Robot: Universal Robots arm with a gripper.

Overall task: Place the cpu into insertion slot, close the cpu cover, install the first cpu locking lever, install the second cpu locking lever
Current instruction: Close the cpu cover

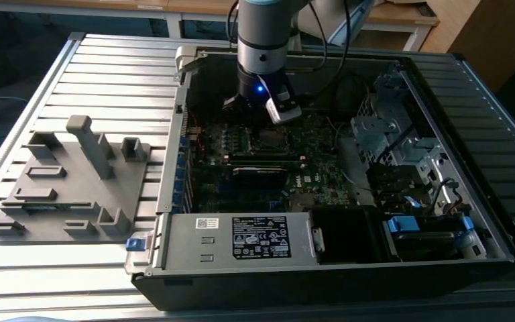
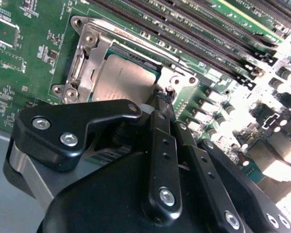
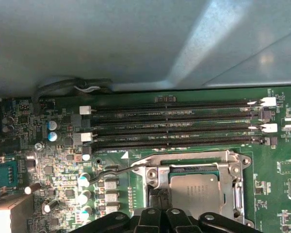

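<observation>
The tool (image 2: 161, 98), pressed together, sits at a corner of the cpu cover (image 2: 87, 58) lying closed over the cpu (image 2: 123, 80).

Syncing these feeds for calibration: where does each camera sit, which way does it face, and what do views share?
Exterior view: off the arm, looking down into the computer case; the arm shows.
Second wrist view: on the arm, facing the cpu past the gripper.
First wrist view: likewise, with memory slots beyond.
Both wrist views share cpu and gripper.
</observation>
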